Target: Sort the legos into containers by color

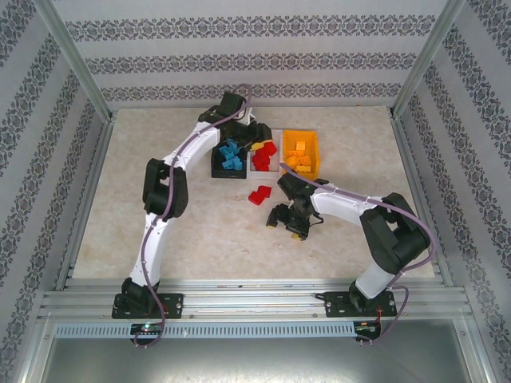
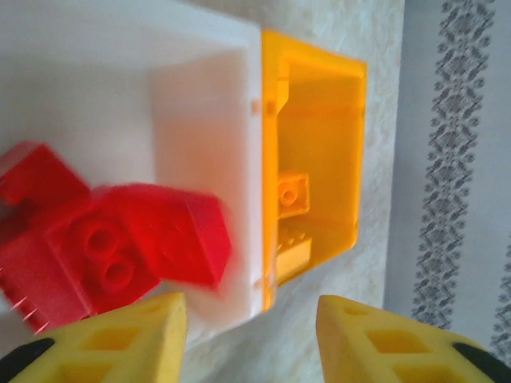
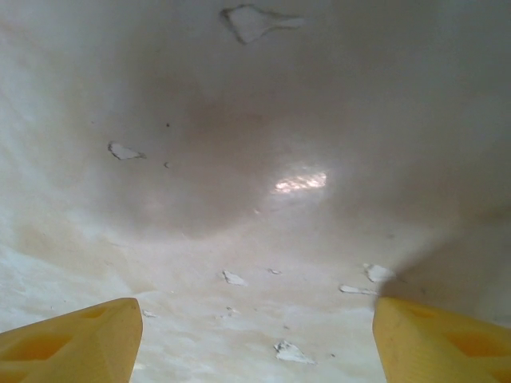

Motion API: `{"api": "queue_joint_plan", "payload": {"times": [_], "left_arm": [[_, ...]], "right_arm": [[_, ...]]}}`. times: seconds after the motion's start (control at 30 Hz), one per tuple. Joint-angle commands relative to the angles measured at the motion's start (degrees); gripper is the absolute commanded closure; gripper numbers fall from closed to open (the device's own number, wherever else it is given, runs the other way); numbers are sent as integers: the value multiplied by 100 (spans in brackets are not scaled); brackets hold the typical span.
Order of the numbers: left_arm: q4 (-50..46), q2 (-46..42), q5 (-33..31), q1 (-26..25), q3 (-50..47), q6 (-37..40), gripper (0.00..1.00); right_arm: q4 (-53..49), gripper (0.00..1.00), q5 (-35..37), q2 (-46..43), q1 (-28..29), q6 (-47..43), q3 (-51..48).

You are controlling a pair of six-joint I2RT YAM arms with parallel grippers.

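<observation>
Yellow left jaws parted over red legos point(image 2: 104, 247); right jaws wide

Glossy plastic legos point(image 2: 104, 255), prob. polished tabletop point(image 3: 255, 183)

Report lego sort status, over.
Left gripper open over white bin, red bricks inside. Right gripper open, empty. Two loose bricks on table. Path clear.

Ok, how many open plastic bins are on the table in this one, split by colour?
Black rectangular plastic bin: 1
White rectangular plastic bin: 1
Orange-yellow rectangular plastic bin: 1
Total: 3
</observation>
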Motion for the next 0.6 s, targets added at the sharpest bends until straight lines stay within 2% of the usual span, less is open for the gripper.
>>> {"api": "queue_joint_plan", "payload": {"times": [0.0, 0.07, 0.37, 0.47, 0.57], "left_arm": [[-691, 361, -31, -146, 955, 26, 44], [-767, 433, -41, -168, 1127, 24, 39], [-1244, -139, -257, -156, 822, 522, 30], [-1366, -697, -477, -156, 277, 872, 28], [-1276, -1483, -759, -153, -700, 1236, 26]], "right_arm": [[-283, 24, 57, -195, -84, -139, -65], [-274, 24, 68, -223, -106, -147, -80], [-100, 24, 12, -318, -116, -48, -174], [-64, 24, 46, -362, -115, -34, -118], [-70, 24, 108, -357, -115, -51, 35]]}}
